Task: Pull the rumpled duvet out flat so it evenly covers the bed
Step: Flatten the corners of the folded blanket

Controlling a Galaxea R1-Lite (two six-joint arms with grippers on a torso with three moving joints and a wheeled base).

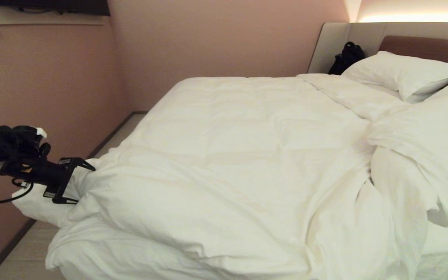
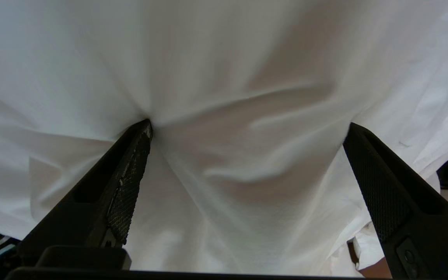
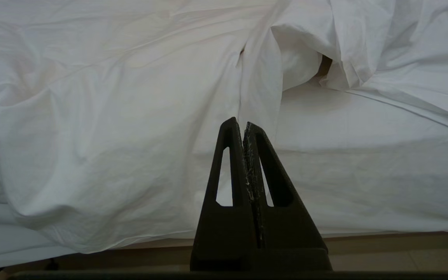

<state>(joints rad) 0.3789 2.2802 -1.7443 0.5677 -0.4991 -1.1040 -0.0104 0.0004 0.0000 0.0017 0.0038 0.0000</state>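
The white puffy duvet (image 1: pixel 228 155) lies over most of the bed (image 1: pixel 445 241), smooth in the middle and bunched into folds at the right (image 1: pixel 414 155) below the pillows. My left gripper (image 1: pixel 85 184) is open at the duvet's near left corner, which hangs past the bed's edge. In the left wrist view the duvet cloth (image 2: pixel 247 175) fills the gap of the left gripper (image 2: pixel 250 126), and both fingertips press into it. My right gripper (image 3: pixel 243 123) is shut and holds nothing. It hangs beside the bed, facing the duvet's hanging edge (image 3: pixel 91 155) and the bare sheeted mattress (image 3: pixel 364 175).
Two white pillows (image 1: pixel 403 74) lie against the headboard (image 1: pixel 422 44), with a black bag (image 1: pixel 348 56) beside them. A pink wall (image 1: pixel 53 89) runs close along the bed's left side, leaving a narrow floor strip (image 1: pixel 25 252). Floor (image 3: pixel 403 249) shows below the mattress.
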